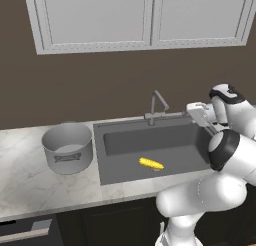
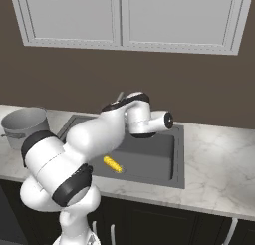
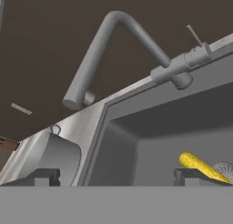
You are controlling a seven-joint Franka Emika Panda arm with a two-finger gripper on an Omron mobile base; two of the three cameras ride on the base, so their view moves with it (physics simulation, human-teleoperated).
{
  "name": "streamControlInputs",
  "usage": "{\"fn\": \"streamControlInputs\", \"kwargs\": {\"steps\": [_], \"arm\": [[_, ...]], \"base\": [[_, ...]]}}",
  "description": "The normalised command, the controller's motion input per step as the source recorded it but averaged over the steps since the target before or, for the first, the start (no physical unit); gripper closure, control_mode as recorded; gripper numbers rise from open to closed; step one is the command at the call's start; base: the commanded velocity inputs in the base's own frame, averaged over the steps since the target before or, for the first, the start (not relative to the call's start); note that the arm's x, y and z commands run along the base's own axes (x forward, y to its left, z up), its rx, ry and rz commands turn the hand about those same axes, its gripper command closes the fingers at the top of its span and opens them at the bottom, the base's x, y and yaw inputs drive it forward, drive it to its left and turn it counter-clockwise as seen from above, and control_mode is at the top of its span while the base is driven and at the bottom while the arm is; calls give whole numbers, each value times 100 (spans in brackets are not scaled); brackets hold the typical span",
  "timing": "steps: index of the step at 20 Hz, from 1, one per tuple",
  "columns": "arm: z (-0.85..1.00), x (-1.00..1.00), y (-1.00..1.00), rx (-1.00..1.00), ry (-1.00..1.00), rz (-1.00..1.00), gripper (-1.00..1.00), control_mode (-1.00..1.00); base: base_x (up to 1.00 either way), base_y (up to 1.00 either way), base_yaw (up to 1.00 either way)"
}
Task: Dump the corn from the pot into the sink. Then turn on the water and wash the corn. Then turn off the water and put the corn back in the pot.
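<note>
Finger tips (image 3: 44, 176) set wide apart and empty, corn (image 3: 200, 166) partly hidden behind one tip, drain (image 3: 225, 167) cut off, gripper (image 1: 199, 111) tilted beside faucet (image 1: 157, 106).

Open basin of the sink (image 1: 120, 142) around the corn (image 1: 151, 164); faucet (image 1: 157, 106) overhangs the back rim.

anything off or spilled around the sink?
Nothing stands out. The corn lies loose on the sink floor, the pot stands upright on the counter left of it, and no water runs from the faucet.
</note>
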Motion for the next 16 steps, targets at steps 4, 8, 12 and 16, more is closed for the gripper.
{"fn": "streamControlInputs", "kwargs": {"steps": [4,8,12,16], "arm": [[-14,36,0,2,0,0,-100,-100],[-17,35,0,2,0,0,-100,-100],[-6,31,0,6,0,0,-100,-100],[-1,34,0,6,0,0,-100,-100]], "base": [[0,0,0],[0,0,0],[0,0,0],[0,0,0]]}}
